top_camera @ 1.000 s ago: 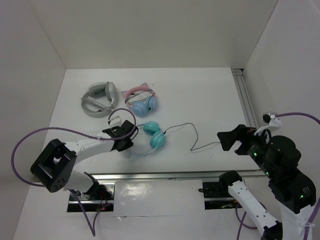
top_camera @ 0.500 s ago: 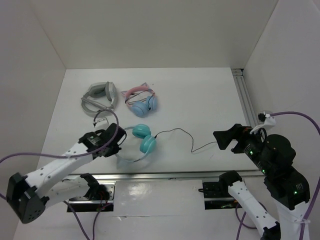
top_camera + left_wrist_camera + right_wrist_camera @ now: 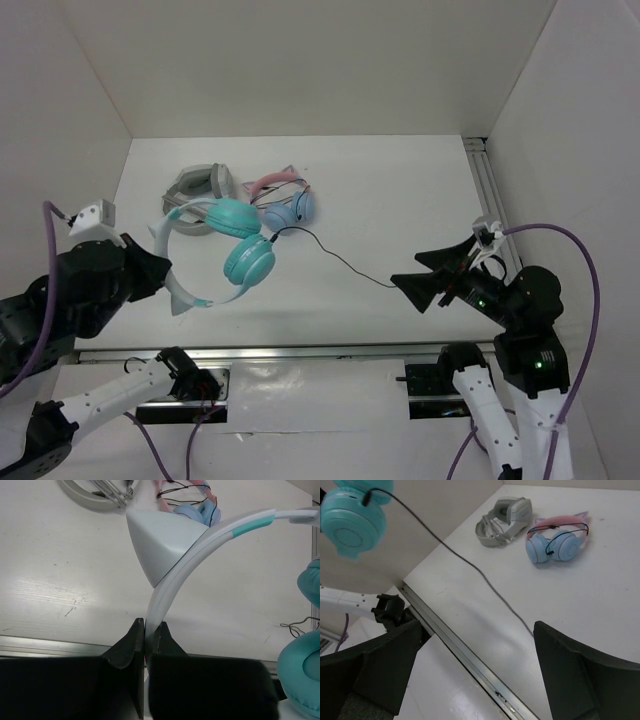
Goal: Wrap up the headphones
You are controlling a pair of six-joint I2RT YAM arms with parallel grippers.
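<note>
**Left tool [image 3: 145, 630] pinching the headband [image 3: 161, 602]; headphones [image 3: 232, 250] held above the counter [image 3: 420, 190], cable not yet wound.**

The left tool's jaws are pressed together on the whitish headband just below a cat ear [image 3: 160, 540], so the teal cups [image 3: 248, 260] hang in the air at centre left of the top view. The black cable [image 3: 330, 255] trails from the cups toward the lower right and ends by the right tool [image 3: 408, 272], which is spread wide and holds nothing. Whether that tool touches the cable I cannot tell. This looks like the opening step: headphones secured, wrapping unstarted. Next, the right tool should close on the cable near its free end and loop it round the headband. The pink pair [image 3: 283, 200] and grey pair [image 3: 195, 190] lie on the counter at upper left.
</note>
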